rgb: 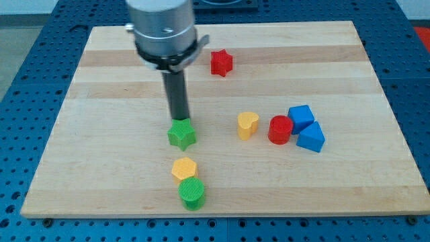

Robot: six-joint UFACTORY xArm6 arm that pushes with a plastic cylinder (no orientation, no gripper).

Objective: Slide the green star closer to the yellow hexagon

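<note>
Eight blocks – two each green, yellow, red, blue; no claw, my tip [180,119] touching green star [181,135], yellow hexagon [183,169] below.

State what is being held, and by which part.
Nothing is held: there are no jaws. My tip only meets the green star at its top edge.

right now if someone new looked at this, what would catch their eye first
First the big arm housing at the view's top, its dark rod coming down so that my tip sits right at the top edge of the green star mid-board. Just below the star, toward the view's bottom, the yellow hexagon touches a green cylinder. To the view's right, a yellow heart, a red cylinder and two blue blocks form a cluster.
</note>
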